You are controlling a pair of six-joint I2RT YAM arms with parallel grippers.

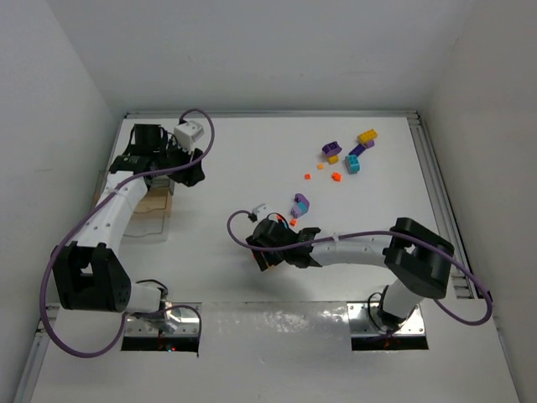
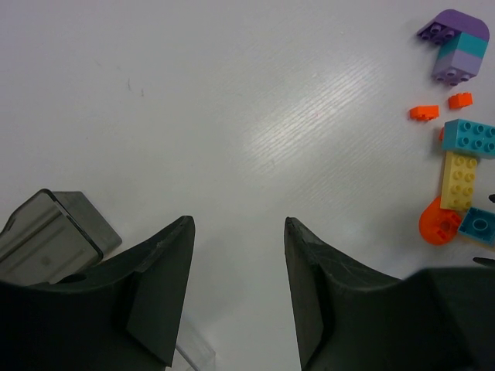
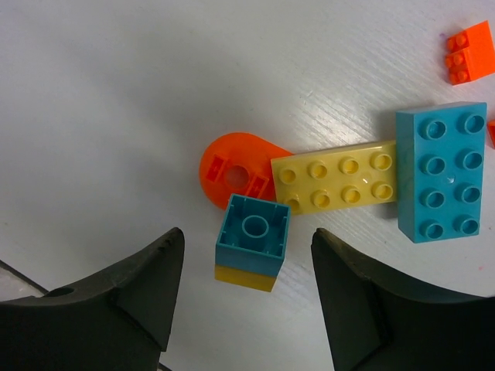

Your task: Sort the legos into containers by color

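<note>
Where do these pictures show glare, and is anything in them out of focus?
Top external: strong glare on the shiny strip between the arm bases. Left wrist: a bright patch washes out part of the table, while the legos at the right edge are sharp. Right wrist: the teal brick is crisp, with clear studs and only soft shadows.

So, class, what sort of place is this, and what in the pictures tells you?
Probably a robotics lab test cell: left arm and right arm bolted at the edge of a white table, plain white walls closing it in, and loose legos set out for sorting.
</note>
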